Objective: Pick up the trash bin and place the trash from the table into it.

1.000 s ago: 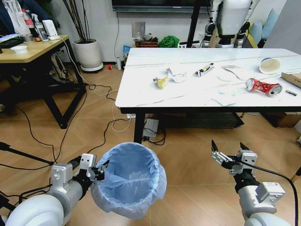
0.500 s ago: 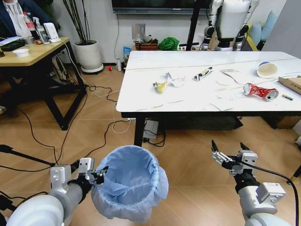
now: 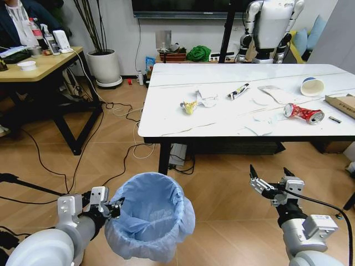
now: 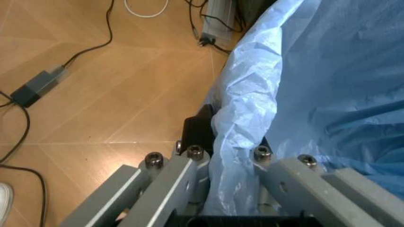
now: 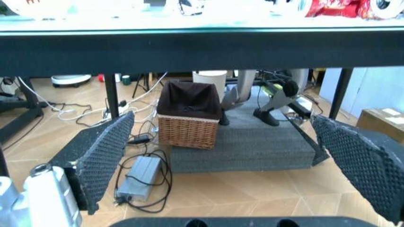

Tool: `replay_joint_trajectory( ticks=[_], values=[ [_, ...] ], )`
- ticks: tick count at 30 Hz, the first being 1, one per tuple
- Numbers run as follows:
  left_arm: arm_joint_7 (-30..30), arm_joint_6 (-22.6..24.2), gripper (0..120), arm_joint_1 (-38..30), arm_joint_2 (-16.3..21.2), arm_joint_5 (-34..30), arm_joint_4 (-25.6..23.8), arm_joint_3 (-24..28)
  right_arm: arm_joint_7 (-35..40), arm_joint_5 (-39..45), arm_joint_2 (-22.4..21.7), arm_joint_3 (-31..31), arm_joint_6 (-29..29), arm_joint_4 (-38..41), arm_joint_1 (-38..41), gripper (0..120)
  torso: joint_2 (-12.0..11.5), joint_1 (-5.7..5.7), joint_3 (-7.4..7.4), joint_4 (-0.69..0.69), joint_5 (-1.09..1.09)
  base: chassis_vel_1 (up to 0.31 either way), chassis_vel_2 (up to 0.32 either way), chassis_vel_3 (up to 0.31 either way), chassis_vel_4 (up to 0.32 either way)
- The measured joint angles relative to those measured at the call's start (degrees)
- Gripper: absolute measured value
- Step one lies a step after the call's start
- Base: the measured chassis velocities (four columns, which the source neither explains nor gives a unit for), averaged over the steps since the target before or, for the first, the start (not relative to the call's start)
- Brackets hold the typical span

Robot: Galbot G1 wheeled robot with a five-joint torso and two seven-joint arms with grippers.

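My left gripper (image 3: pixel 113 208) is shut on the near-left rim of the trash bin (image 3: pixel 148 216), a small round bin lined with a crinkly light blue bag. The left wrist view shows the gripper (image 4: pixel 227 156) clamping the rim and the bag (image 4: pixel 315 71). At lower right my right gripper (image 3: pixel 272 180) hangs open and empty below the table's front edge. The white marble-look table (image 3: pixel 222 119) stands ahead. On it lie the trash: a yellow wrapper (image 3: pixel 188 105), crumpled white paper (image 3: pixel 208 98), a small tube (image 3: pixel 238 90), a crushed red can (image 3: pixel 303 113), a paper cup (image 3: pixel 312 86) and a cardboard box (image 3: pixel 341 103).
A light wooden desk (image 3: pixel 39 61) and a white plant pot (image 3: pixel 104 64) stand at the left. Cables (image 3: pixel 72 166) trail over the wooden floor. Another robot (image 3: pixel 272 25) stands behind the table. Under the table sit a wicker basket (image 5: pixel 189 118) and a power strip (image 5: pixel 140 176).
The whole head view has shifted a little, so the camera has moved. The bin stays held in my left gripper. My right gripper is still open in the same place.
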Motion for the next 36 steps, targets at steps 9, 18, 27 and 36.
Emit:
replay_joint_trajectory(
  ticks=[9, 18, 27, 36],
  values=[
    [0.2, 0.0, 3, -0.1, -0.4, 0.5, 0.0, 0.4, 0.0, 0.0, 0.0, 0.1, 0.0, 0.6, -0.2, 100, 1.9, 0.78, 1.12, 0.0, 0.0, 0.0, 0.0, 0.0, 0.0],
    [0.2, 0.0, 3, 0.1, -0.6, 0.6, 0.0, 0.1, 0.0, 0.0, 0.0, -0.1, -0.1, 1.2, -0.4, 100, 4.2, 1.72, 2.46, 0.0, 0.0, 0.0, 0.0, 0.0, 0.0],
    [0.3, 0.0, 3, 0.5, -0.7, 0.7, 0.0, -0.6, 0.1, 0.1, 0.0, -0.5, -0.2, 1.8, -0.7, 100, 6.5, 2.63, 3.87, 0.0, 0.0, 0.0, 0.0, 0.0, 0.0],
    [0.4, 0.0, 3, 0.7, -0.7, 0.7, 0.0, -0.9, 0.1, 0.1, 0.0, -0.5, -0.2, 2.3, -0.9, 100, 8.4, 3.46, 4.95, 0.0, 0.0, 0.0, 0.0, 0.0, 0.0]
  ],
)
